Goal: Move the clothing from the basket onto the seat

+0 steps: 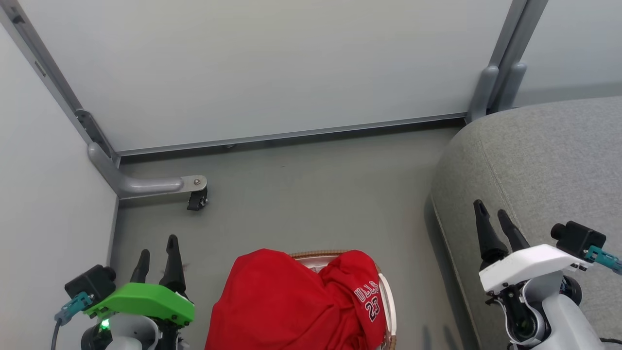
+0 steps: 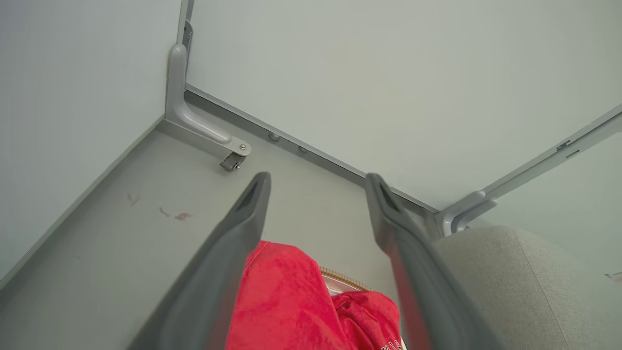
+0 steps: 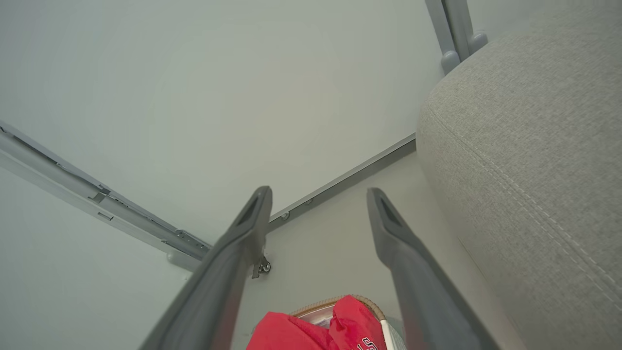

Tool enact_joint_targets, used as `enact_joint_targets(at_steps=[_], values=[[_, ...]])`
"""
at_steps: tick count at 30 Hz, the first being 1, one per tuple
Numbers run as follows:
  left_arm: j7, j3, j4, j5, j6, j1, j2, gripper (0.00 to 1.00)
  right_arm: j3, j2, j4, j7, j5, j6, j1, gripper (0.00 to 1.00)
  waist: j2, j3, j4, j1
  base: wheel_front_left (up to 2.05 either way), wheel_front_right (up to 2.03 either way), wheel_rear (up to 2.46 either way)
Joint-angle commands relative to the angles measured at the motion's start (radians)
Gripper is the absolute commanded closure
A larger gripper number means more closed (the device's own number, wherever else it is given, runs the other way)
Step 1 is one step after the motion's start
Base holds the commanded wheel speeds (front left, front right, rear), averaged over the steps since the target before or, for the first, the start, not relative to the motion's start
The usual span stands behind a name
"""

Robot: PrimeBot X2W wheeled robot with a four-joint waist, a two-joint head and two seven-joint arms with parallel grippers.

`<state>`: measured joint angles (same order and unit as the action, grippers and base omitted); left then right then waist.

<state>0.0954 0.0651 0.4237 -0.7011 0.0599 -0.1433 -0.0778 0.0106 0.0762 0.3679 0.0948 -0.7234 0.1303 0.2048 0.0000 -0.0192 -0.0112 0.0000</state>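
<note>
clothing (image 1: 272, 301): red cloth, smooth, faint sheen. basket (image 1: 391, 311): white plastic, brown woven rim. seat (image 1: 534, 160): coarse grey weave, matt, stitched seam. floor (image 1: 301, 194): smooth matt grey, few scuffs. wall panels (image 1: 267, 63): smooth, matt. corner bracket (image 1: 150, 185): satin grey metal.

Red clothing (image 1: 291, 306), jersey lettering showing, heaps over the brown-rimmed basket (image 1: 391, 306) at six o'clock; grey seat (image 1: 534, 160) at three o'clock

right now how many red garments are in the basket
2: a plain red garment draped over the basket's left side, and a lettered jersey on its right. More may hide underneath.
</note>
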Motion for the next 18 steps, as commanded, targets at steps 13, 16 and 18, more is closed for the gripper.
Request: enact_joint_targets(at_steps=[13, 16, 18], values=[[0.046, 0.045, 0.034, 0.171, -0.022, -0.061, -0.014, 0.00, 0.031, 0.015, 0.042, 0.047, 0.192, 0.000, 0.081, 0.00, 0.0000, 0.002, -0.006, 0.0000, 0.00, 0.00, 0.00], [0.053, 0.053, 0.043, 0.204, -0.026, -0.064, -0.016, 0.00, 0.042, 0.019, 0.056, 0.054, 0.226, 0.000, 0.089, 0.00, 0.0000, 0.005, -0.008, 0.0000, 0.00, 0.00, 0.00], [0.059, 0.057, 0.050, 0.224, -0.028, -0.066, -0.018, 0.00, 0.045, 0.019, 0.065, 0.060, 0.250, 0.000, 0.091, 0.00, 0.0000, 0.007, -0.009, 0.0000, 0.00, 0.00, 0.00]])
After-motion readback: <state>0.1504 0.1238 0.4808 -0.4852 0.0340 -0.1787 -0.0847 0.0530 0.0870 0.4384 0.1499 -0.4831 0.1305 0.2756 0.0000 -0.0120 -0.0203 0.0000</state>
